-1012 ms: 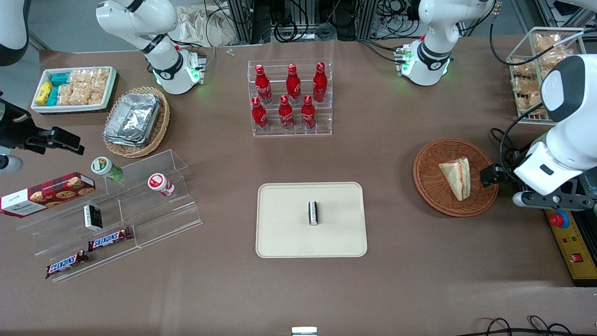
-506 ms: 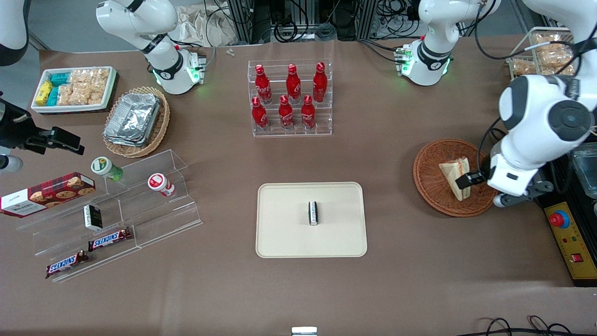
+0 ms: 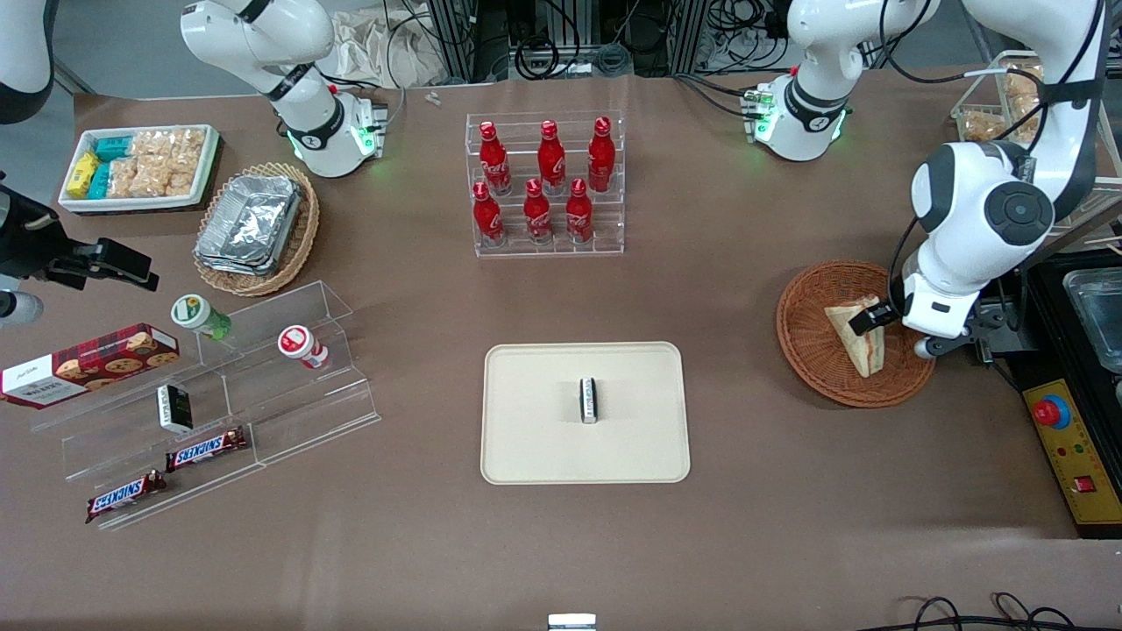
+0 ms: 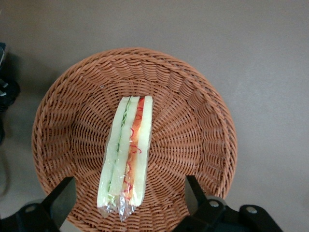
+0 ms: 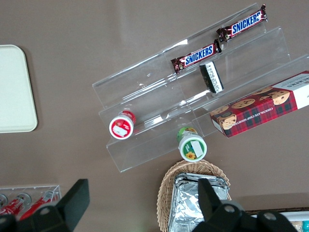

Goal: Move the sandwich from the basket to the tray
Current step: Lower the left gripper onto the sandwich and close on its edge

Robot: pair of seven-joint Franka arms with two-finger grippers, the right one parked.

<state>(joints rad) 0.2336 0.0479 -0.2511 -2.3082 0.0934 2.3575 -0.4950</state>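
**Pincer poised over the sandwich in the basket**

The pincer (image 4: 128, 203) hangs above the basket (image 3: 806, 350) with its two fingers (image 4: 58, 193) spread wide, holding nothing. The sandwich (image 4: 128, 154) lies directly below it, on the basket floor, standing on its long edge so the red and green filling faces up between the open fingers. In the wrist view one finger sits to each side of the wedge, so the bread faces line up with the pads.

The sandwich looks light and soft, and it appears to be wrapped in clear film, which may be slippery. A hard squeeze would likely crush the bread or push the filling out; a gentle closure across the two flat bread faces, near the thick middle of the wedge, seems the safest hold. The thin tip offers little to grip.

The basket's woven wall rises around the sandwich and stands close to the fingers, so a straight descent and a straight lift should keep them off the rim. The tray (image 3: 526, 438) lies well away from the pincer, toward the parked arm's end of the desk (image 3: 745, 526). A small dark packet (image 3: 589, 400) stands at its middle, with bare tray surface around it. The desk between basket and tray carries nothing, so the path looks open.
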